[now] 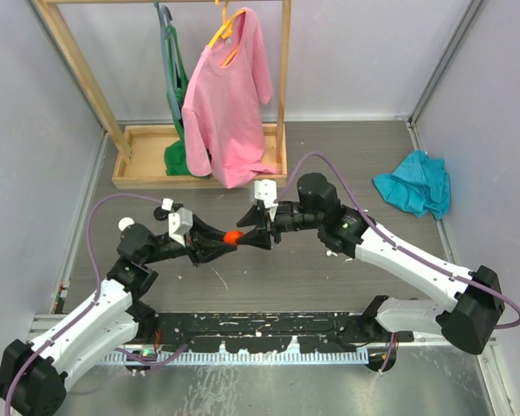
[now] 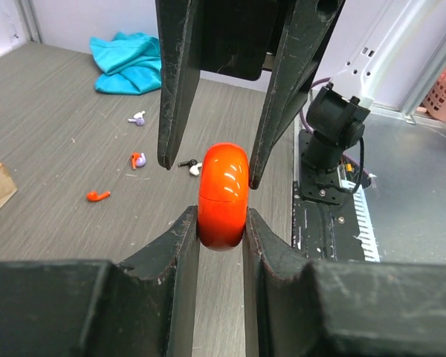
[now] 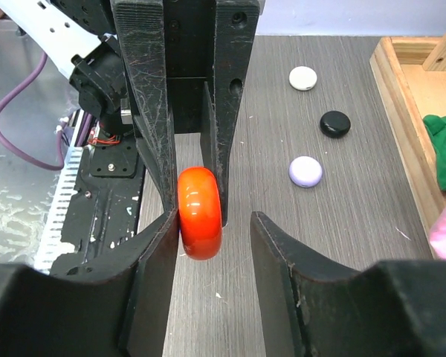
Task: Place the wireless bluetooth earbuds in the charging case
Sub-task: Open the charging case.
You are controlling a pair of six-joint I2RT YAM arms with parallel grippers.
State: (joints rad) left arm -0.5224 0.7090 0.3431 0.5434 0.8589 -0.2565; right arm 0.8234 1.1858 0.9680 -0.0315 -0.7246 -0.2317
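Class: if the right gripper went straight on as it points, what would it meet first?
Probably the glossy red round plastic case between its jaws, clamped by the left gripper directly opposite.

Your left gripper [image 1: 225, 242] and right gripper [image 1: 245, 232] meet tip to tip at centre | red round case [image 1: 232, 236] between them | pink shirt [image 1: 230, 95] hangs on wooden rack [image 1: 143, 143] | teal cloth [image 1: 413, 182] lies at right
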